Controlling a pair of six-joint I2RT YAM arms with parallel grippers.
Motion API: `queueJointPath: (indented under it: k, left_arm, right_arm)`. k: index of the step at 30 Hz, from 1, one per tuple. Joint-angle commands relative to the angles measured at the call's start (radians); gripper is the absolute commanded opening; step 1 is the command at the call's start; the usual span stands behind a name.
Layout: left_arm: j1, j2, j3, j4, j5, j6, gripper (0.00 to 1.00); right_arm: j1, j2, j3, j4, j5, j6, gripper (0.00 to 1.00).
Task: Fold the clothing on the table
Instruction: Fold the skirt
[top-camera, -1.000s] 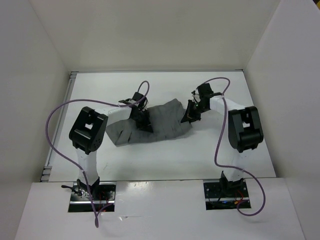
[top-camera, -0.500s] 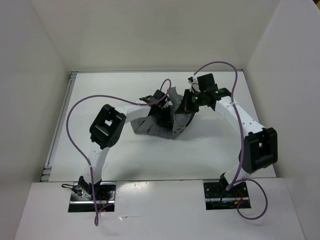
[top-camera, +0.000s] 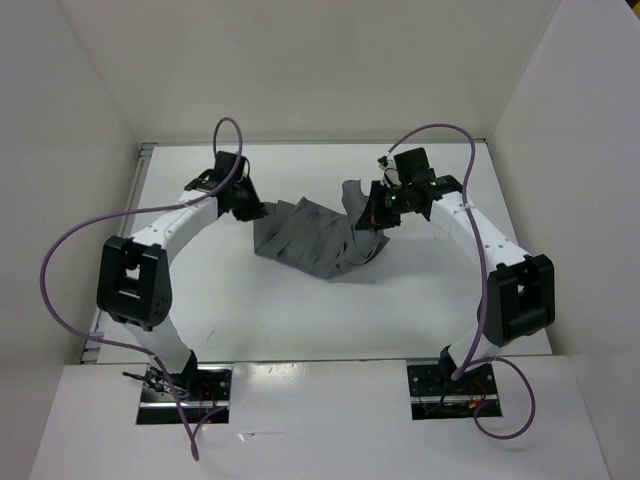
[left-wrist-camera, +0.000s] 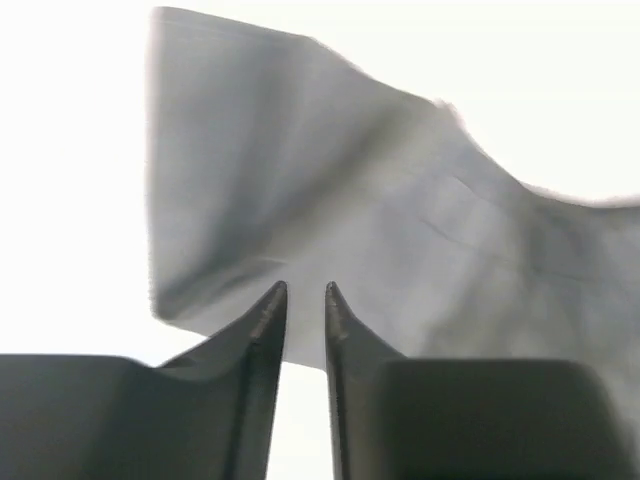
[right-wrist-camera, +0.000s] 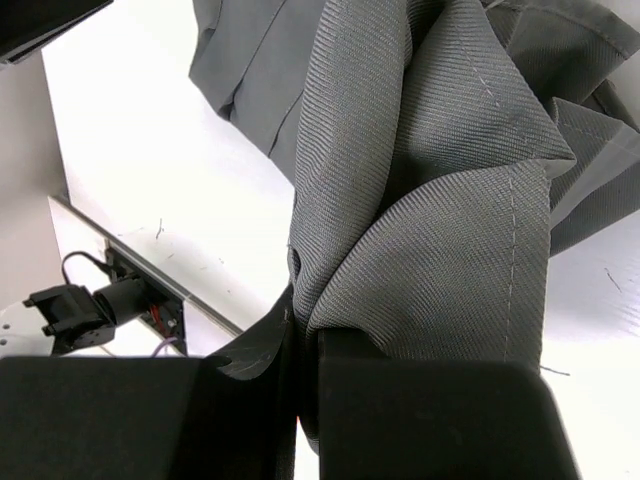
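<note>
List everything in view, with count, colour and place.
clothing: one, mid-grey, pleated, bunched mid-table between the two claws.
table: one, white, under the clothing.
walls: three, white, at the left, far and right sides of the table.
cables: two, purple, one looping along each arm.
arms: two, white and black, bases at the near edge.
left claw: one, black, at the clothing's left edge, jaws slightly parted, gripping nothing.
right claw: one, black, at the clothing's right end, shut on a fold of it.
</note>
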Motion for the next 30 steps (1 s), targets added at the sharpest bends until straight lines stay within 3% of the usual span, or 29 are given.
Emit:
queueJointPath:
  k: [1,5,11,20,30]
  left_arm:
    - [0.035,0.038,-0.093,-0.034,-0.181,-0.021,0.22]
    - [0.047,0.151,-0.094,-0.047,-0.171,-0.021,0.15]
    - [0.024,0.21,-0.137,0.018,-0.108,-0.05,0.14]
    - [-0.058,0.175,-0.204,0.114,0.079,-0.095,0.14]
    - [-0.095,0.118,-0.224,0.124,0.099,-0.118,0.14]
  right_arm:
    - [0.0,-0.001,0.052,-0.016,0.006,-0.026,0.0]
    - [0.0,-0.001,0.052,-0.025,0.006,-0.036,0.0]
    - [0.0,0.028,0.098,-0.025,0.006,-0.036,0.0]
    - [0.054,0.167,0.224,0.018,-0.046,-0.014,0.0]
    - [0.158,0.344,0.351,0.05,-0.086,0.039,0.0]
